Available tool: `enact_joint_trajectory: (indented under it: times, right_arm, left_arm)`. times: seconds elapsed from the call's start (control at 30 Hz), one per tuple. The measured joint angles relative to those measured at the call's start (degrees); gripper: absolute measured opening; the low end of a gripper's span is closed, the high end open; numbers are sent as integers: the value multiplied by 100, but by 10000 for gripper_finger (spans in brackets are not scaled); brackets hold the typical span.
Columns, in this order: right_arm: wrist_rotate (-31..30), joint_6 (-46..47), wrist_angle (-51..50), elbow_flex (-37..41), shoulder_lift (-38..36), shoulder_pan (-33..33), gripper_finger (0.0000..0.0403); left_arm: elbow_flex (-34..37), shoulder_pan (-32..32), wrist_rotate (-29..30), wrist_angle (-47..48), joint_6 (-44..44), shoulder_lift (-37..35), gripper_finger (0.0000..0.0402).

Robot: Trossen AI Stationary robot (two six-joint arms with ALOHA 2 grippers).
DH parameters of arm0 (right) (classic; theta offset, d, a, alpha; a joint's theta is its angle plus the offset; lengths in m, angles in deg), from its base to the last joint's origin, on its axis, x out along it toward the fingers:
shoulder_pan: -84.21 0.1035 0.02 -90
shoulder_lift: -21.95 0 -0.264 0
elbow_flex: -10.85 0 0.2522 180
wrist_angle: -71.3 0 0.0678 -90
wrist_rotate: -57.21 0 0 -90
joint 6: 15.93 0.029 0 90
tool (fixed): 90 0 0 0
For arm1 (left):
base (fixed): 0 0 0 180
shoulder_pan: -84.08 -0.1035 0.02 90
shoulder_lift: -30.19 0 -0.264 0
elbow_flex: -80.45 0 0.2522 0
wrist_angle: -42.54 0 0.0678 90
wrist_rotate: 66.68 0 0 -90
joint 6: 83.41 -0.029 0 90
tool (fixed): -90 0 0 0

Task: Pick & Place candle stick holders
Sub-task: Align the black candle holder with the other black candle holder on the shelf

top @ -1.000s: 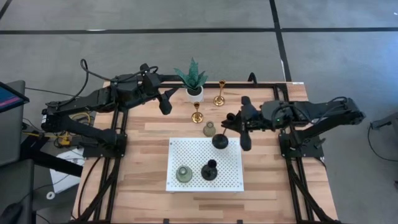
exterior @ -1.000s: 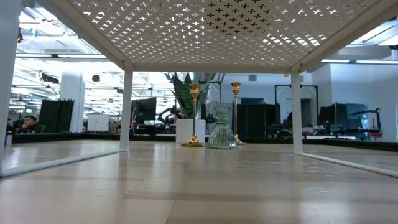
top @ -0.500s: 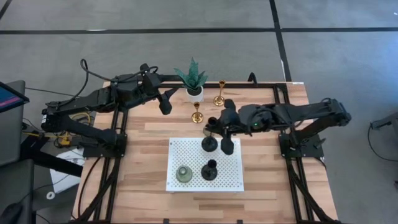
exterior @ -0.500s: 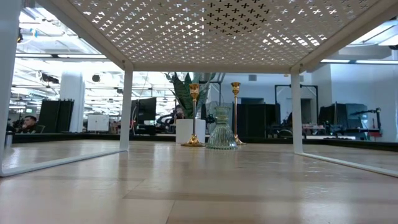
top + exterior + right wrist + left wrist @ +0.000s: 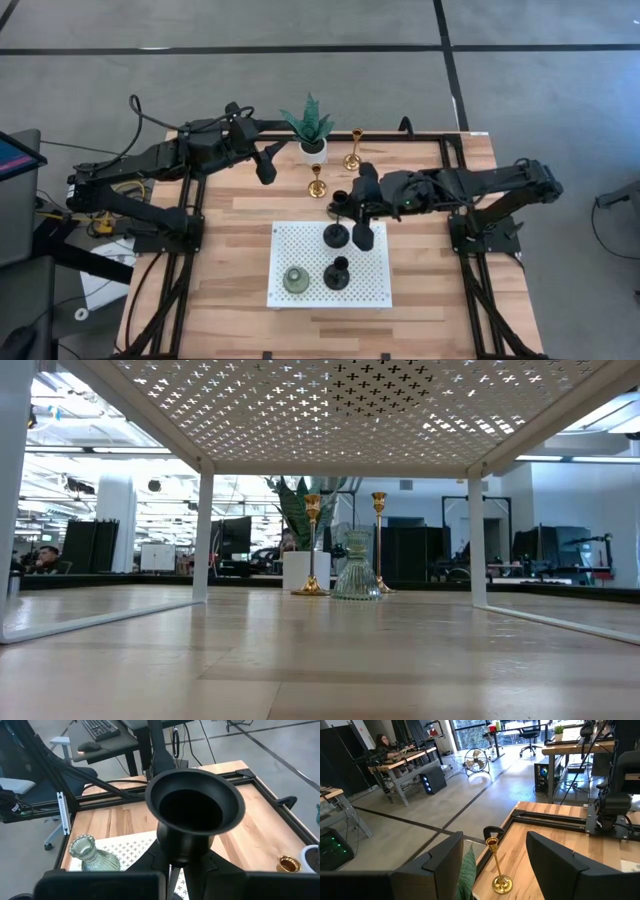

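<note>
My right gripper (image 5: 348, 222) is shut on a black stemmed holder (image 5: 335, 235) over the far part of the white perforated stand (image 5: 300, 240). A second black holder (image 5: 337, 272) and a grey-green holder (image 5: 295, 280) stand on the stand. Two gold holders (image 5: 353, 150) (image 5: 317, 182) stand on the wooden table. Another grey-green holder (image 5: 356, 565) stands on the table between them, mostly hidden under my right gripper in the high view. My left gripper (image 5: 267, 165) is open and empty at the table's far left. My right gripper pinches the black holder's narrow stem (image 5: 181, 851) between its two fingers, just below the flared hollow cup (image 5: 195, 807). The fingers come about level from the table's right side, across the stem. The holder is roughly upright, cup up. Its foot is hidden, so I cannot tell whether it rests on the stand.
A green spiky plant in a white pot (image 5: 312, 128) stands at the far edge between my arms. The stand is raised on legs (image 5: 205, 540), with open room beneath it. Bare wooden table lies left and right of the stand.
My right gripper has carried the black holder toward the table's left edge, over the stand's far part. The holder has stayed in the shut fingers.
</note>
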Motion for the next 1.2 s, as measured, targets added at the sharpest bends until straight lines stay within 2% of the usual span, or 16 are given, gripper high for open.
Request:
enact_joint_trajectory:
  times: [0.23, 0.67, 0.9, 1.2]
  right_arm:
    - [8, 65, -111, 1, 263, 41, 19]
    - [-14, -9, -176, 0, 267, 15, 19]
    - [-391, -61, -168, 66, 271, 36, 19]
    - [-578, 1, -138, 66, 269, 161, 19]
  left_arm:
    - [0, 0, 0, 0, 1, 2, 218]
    - [0, 1, 0, 29, 1, 1, 218]
    - [0, 0, 0, 48, 1, 0, 218]
    - [0, 2, 0, 66, 1, 0, 218]
